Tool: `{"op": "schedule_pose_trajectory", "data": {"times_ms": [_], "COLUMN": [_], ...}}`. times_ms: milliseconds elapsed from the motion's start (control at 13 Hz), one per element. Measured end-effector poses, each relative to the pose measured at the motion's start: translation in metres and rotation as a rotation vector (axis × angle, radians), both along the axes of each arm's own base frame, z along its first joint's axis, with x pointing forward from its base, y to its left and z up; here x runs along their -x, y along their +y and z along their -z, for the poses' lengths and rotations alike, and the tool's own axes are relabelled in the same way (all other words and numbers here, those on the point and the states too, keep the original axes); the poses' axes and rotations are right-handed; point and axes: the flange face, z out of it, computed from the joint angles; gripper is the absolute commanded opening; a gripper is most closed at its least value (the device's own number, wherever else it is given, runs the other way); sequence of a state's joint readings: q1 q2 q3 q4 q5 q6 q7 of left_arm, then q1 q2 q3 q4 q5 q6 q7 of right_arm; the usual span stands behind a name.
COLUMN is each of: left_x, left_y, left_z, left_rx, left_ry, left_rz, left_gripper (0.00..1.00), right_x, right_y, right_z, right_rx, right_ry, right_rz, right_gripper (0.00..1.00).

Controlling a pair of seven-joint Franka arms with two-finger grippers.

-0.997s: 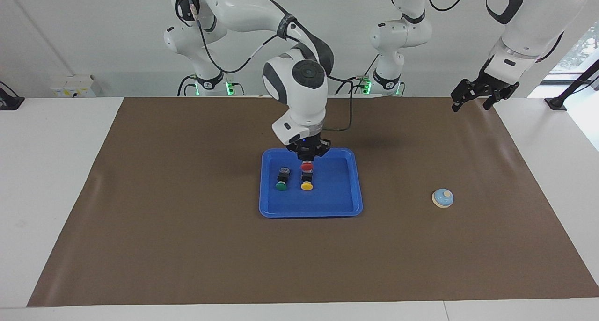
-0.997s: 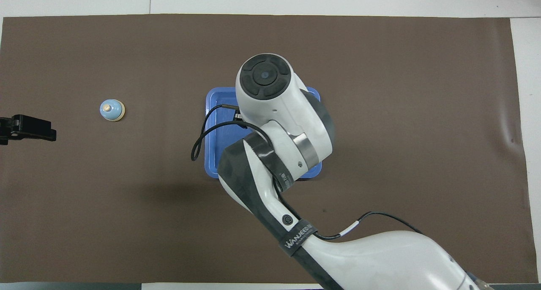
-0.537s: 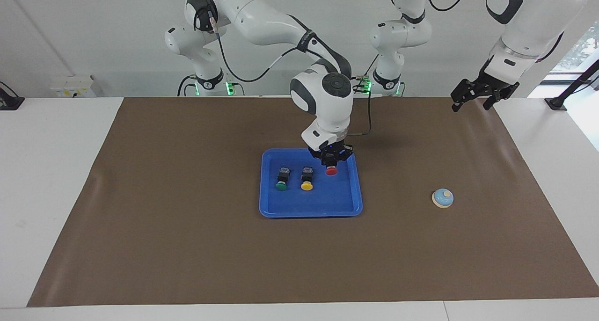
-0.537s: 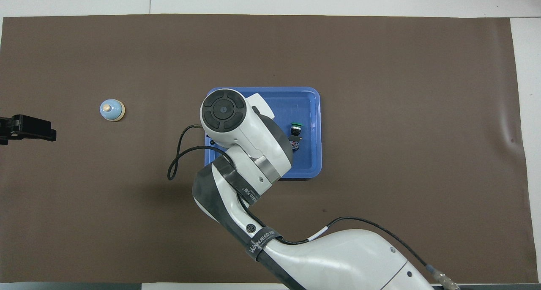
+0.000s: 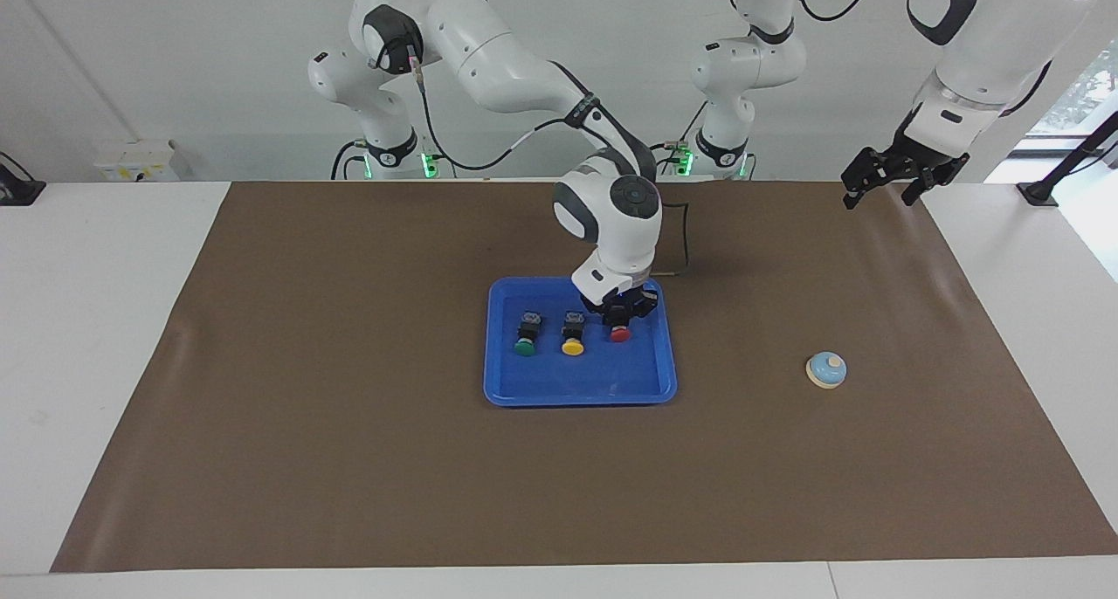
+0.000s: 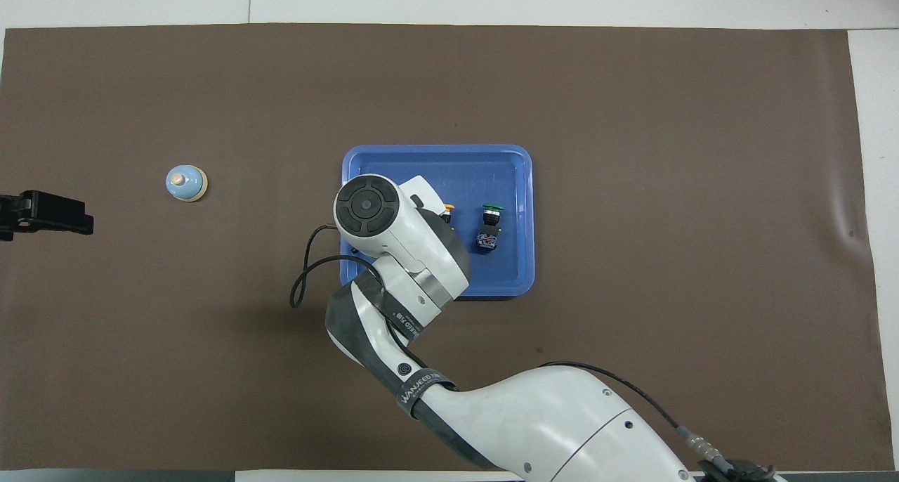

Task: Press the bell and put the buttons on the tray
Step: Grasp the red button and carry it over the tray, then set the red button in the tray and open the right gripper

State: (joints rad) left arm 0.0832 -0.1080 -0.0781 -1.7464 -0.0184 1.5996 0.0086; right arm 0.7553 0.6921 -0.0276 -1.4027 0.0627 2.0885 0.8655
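Clamped on red button: right gripper, low inside blue tray, over the part toward the left arm's end. Red cap pointing away from robots, about level with the other caps; cannot tell whether touching tray floor yet. Hidden under right arm's wrist in overhead view.

Spread apart, holding nothing: left gripper, raised over middle of brown mat's side at left arm's end, waiting. Only a black tip showing at overhead edge.

Lying in tray in a row beside red one: yellow button in the middle, green button toward right arm's end. Black bodies toward robots, caps away. Yellow just beside red, not touching; green a bit apart from yellow. From overhead, green fully visible, yellow mostly covered by wrist, only orange-yellow edge peeking out.

Sitting on mat well apart from tray, toward left arm's end: bell, light-blue dome, cream knob up, upright. Clear from overhead too. Not near either gripper.

Resting flat mid-mat: tray, also seen overhead, farther half bare.
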Motion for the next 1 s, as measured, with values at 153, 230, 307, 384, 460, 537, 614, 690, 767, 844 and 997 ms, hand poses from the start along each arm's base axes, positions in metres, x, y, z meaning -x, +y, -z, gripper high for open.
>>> {"op": "schedule_pose_trajectory", "data": {"times_ms": [153,230,307,384,460,537,614,690,767,844,997], "left_x": [0.0,0.0,0.0,0.0,0.0,0.0,0.0,0.0,0.0,0.0,0.0], "left_y": [0.0,0.0,0.0,0.0,0.0,0.0,0.0,0.0,0.0,0.0,0.0], "left_z": [0.0,0.0,0.0,0.0,0.0,0.0,0.0,0.0,0.0,0.0,0.0], "left_rx": [0.0,0.0,0.0,0.0,0.0,0.0,0.0,0.0,0.0,0.0,0.0], "left_ry": [0.0,0.0,0.0,0.0,0.0,0.0,0.0,0.0,0.0,0.0,0.0], "left_rz": [0.0,0.0,0.0,0.0,0.0,0.0,0.0,0.0,0.0,0.0,0.0], "left_gripper": [1.0,1.0,1.0,1.0,1.0,1.0,1.0,1.0,1.0,1.0,1.0], "right_x": [0.0,0.001,0.001,-0.001,-0.006,-0.015,-0.027,-0.041,-0.055,-0.069,-0.089], "right_y": [0.0,0.001,-0.001,-0.004,-0.012,-0.026,-0.046,-0.072,-0.1,-0.133,-0.202], "right_z": [0.0,-0.001,-0.005,-0.014,-0.03,-0.052,-0.076,-0.1,-0.121,-0.141,-0.177], "right_rx": [0.001,0.002,0.007,0.014,0.017,0.016,0.011,0.004,-0.005,-0.009,-0.014], "right_ry": [0.002,0.003,0.01,0.02,0.028,0.031,0.028,0.023,0.015,0.012,0.012], "right_rz": [-0.001,-0.001,0.002,0.009,0.025,0.047,0.079,0.118,0.158,0.186,0.174], "right_gripper": [1.0,1.0,1.0,1.0,1.0,1.0,1.0,1.0,1.0,1.0,1.0]}}
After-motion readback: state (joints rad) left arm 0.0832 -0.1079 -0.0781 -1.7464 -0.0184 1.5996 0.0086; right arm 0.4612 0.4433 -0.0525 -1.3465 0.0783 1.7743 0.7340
